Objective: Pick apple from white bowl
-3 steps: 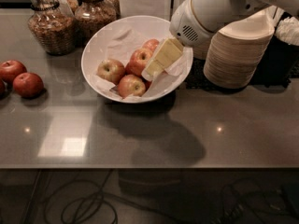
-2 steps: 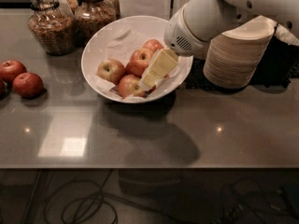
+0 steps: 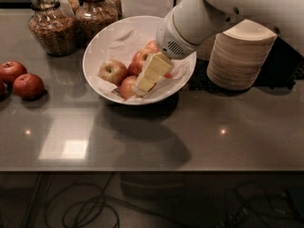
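Observation:
The wide white bowl [image 3: 100, 44], lined with crumpled white paper, stands on the grey counter in the camera view. Several red-yellow apples lie in it: one at the left [image 3: 112, 71], one in the middle [image 3: 141, 59], one at the back [image 3: 152, 45] and one at the front [image 3: 127, 87]. My gripper [image 3: 144, 83], pale yellow at the end of the white arm, reaches down into the bowl from the upper right. Its tip is right at the front apple and partly hides it.
Three loose red apples [image 3: 10, 71] [image 3: 28, 86] lie on the counter at the left. Two glass jars [image 3: 47, 25] [image 3: 97, 11] stand behind the bowl. A stack of beige disposable bowls [image 3: 240, 56] stands at the right. The counter's front edge runs below.
My gripper has moved down and to the left, deeper into the bowl, from above the middle apples to the front apple. The apples have not visibly moved.

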Controlling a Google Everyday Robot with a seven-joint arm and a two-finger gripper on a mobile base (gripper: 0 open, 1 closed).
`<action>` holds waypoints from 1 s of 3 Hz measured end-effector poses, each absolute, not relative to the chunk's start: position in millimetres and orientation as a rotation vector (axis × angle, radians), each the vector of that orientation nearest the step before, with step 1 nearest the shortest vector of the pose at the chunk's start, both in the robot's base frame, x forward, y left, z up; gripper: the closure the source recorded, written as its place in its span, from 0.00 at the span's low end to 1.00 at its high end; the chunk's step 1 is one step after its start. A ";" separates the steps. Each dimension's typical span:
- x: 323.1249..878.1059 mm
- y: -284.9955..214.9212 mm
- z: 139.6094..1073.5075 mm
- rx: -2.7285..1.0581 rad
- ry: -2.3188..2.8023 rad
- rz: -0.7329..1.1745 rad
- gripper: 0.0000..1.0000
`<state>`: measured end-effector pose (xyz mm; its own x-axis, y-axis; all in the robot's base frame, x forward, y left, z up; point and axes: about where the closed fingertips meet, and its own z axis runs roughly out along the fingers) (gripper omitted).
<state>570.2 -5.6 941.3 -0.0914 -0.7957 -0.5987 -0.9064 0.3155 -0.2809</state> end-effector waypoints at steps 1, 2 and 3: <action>575.2 0.6 938.1 -1.520 1.896 0.196 0.00; 584.7 7.2 933.2 -1.536 1.891 0.190 0.00; 594.1 12.4 925.1 -1.554 1.894 0.182 0.00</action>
